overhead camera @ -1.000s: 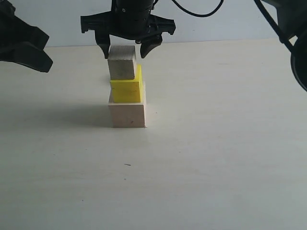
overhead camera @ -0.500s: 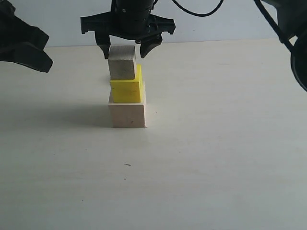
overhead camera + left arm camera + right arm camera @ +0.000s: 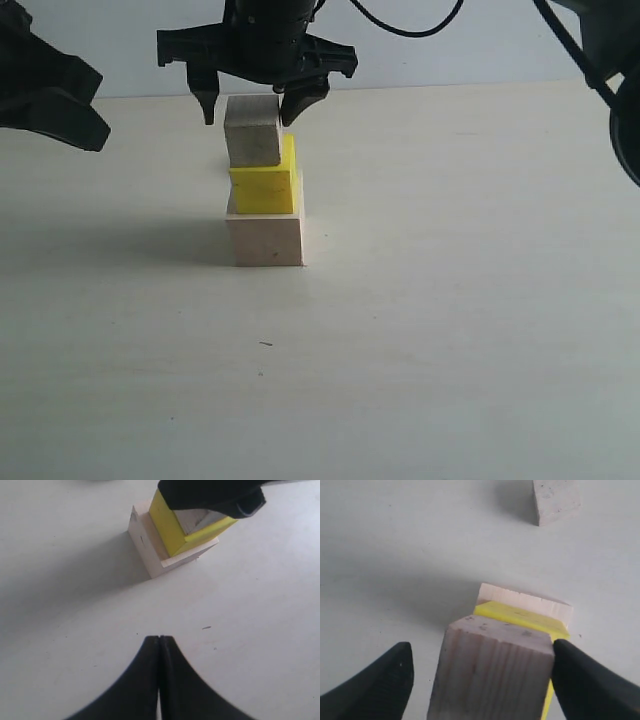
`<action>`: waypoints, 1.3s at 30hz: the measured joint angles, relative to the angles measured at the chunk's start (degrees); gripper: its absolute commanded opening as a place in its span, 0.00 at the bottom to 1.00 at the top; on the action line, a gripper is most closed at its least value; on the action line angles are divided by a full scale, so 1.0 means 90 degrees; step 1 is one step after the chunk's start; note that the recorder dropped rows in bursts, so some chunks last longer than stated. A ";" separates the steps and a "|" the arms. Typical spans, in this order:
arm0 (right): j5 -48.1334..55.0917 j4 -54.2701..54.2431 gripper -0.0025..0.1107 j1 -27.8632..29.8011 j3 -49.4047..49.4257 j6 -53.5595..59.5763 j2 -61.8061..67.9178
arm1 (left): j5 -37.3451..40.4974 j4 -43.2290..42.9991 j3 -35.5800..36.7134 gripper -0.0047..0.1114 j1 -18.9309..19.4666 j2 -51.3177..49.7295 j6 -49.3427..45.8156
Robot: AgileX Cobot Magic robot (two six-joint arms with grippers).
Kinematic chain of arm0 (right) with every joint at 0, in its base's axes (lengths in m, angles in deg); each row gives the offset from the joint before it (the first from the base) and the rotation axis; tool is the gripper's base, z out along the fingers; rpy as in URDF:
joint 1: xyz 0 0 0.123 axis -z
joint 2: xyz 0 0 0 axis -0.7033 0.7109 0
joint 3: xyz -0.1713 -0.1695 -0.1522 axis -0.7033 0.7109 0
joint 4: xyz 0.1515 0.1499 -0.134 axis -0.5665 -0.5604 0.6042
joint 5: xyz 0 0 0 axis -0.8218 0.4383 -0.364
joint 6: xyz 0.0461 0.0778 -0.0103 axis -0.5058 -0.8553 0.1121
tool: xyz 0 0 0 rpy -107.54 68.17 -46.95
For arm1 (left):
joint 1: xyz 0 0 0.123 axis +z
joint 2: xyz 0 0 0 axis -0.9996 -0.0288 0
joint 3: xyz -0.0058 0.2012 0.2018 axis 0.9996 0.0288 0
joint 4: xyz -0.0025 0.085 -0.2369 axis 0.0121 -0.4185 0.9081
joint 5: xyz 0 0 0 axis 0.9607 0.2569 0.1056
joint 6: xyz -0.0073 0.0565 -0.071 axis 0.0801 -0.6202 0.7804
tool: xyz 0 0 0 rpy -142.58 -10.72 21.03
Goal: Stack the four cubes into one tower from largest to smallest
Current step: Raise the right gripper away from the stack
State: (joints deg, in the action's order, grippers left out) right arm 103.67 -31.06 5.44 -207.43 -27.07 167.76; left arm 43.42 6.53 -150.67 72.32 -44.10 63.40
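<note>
The tower has three cubes: the largest pale wood cube (image 3: 266, 238) on the table, the yellow cube (image 3: 264, 185) on it, and a smaller pale wood cube (image 3: 252, 131) on top, set toward the left. My right gripper (image 3: 249, 112) hangs open over the top cube (image 3: 492, 672), one finger (image 3: 585, 680) close against its side and the other (image 3: 385, 680) apart. The smallest cube (image 3: 555, 500) lies alone on the table beyond the tower, seen only in the right wrist view. My left gripper (image 3: 159, 639) is shut and empty, off to the tower's left.
The pale tabletop (image 3: 450, 330) stretches in front and to the right of the tower. The left arm's black gripper (image 3: 60, 95) hovers at the left edge. The right arm's dark body (image 3: 625, 120) and cables show at the right edge.
My right gripper has shifted slightly to the left over the top cube, jaws still open. The cubes and the left gripper have stayed put.
</note>
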 measured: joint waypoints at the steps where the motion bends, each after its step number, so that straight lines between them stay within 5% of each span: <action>1: 0.0010 0.0000 0.66 0.0000 0.0000 0.0000 -0.0033 | 0.0000 0.0000 0.0000 0.04 0.0000 0.0000 0.0000; 15: 0.0010 0.0838 0.61 0.0000 0.0000 -0.0245 -0.0582 | 0.0000 0.0000 0.0000 0.04 0.0000 0.0000 0.0000; 26: 0.0010 0.1383 0.02 0.0000 0.0000 0.0692 -0.0867 | -0.0229 0.0000 0.0000 0.04 0.0000 -0.0023 0.0000; 39: 0.0022 0.1839 0.02 0.0000 0.0000 0.1363 -0.1967 | -0.1297 -0.0246 0.0003 0.04 0.0081 -0.0554 0.0000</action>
State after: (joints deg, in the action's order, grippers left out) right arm 103.86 -14.51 5.44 -207.43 -14.79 150.06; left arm 31.75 4.32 -150.65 73.05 -49.09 63.40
